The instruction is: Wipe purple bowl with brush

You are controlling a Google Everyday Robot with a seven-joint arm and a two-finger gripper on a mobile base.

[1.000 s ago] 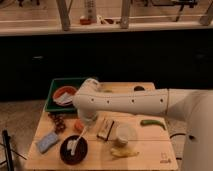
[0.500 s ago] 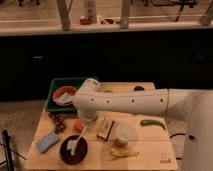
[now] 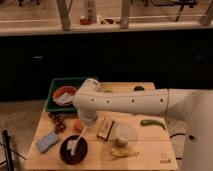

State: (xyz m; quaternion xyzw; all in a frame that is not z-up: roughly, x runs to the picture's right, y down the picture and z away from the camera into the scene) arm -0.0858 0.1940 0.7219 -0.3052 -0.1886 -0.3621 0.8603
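The purple bowl [image 3: 73,151] sits on the wooden table [image 3: 150,145] near the front left. The brush [image 3: 77,140] lies slanted with its pale head inside the bowl and its white handle pointing up and to the right. My gripper [image 3: 83,126] hangs below the white arm's bend [image 3: 90,102], right above the top end of the brush handle. Its fingers show below the arm.
A blue sponge [image 3: 47,141] lies left of the bowl. A green tray [image 3: 55,102] holds an orange-red bowl with white cloth [image 3: 64,95]. A dark block [image 3: 105,129], a white cup [image 3: 125,134], a banana [image 3: 125,152], a green pepper [image 3: 152,123] and dark grapes [image 3: 57,122] are nearby.
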